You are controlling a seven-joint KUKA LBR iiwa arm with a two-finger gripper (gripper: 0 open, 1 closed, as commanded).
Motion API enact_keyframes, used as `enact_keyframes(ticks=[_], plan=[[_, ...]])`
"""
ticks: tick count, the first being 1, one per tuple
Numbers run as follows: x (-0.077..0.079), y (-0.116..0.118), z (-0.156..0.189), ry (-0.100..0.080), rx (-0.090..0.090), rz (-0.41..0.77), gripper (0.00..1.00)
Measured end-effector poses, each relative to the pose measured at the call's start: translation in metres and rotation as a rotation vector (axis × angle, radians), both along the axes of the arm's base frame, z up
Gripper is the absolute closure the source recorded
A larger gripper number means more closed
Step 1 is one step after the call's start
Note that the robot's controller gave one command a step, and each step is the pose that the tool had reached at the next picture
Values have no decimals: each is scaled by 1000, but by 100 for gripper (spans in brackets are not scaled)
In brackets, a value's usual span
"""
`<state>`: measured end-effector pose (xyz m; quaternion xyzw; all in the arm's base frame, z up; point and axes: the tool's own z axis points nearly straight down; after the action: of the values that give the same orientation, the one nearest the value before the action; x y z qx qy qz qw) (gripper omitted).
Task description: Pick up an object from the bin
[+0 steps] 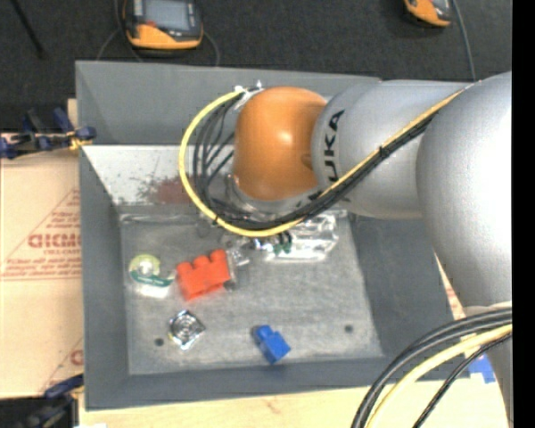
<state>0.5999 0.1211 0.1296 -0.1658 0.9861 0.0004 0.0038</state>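
1. The jaws are hidden beneath the arm's orange cover [276, 145]; I cannot tell whether they are parted or closed.
2. Nearest below lie a red studded block [202, 275], left of mid-floor, and a clear plastic packet [308, 236] to its right; the block looks the firmer choice.
3. Centre over it, square to its long sides, and descend straight; the pale ball [146, 269], silver scrap [185, 328] and blue piece [270, 342] lie clear of it in the bin [102, 266].
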Motion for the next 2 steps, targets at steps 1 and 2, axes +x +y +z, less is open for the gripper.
enact_keyframes(ticks=[1,2], plan=[[2,19,-63,9,-1,50,0],[3,19,-62,6,-1,45,0]])
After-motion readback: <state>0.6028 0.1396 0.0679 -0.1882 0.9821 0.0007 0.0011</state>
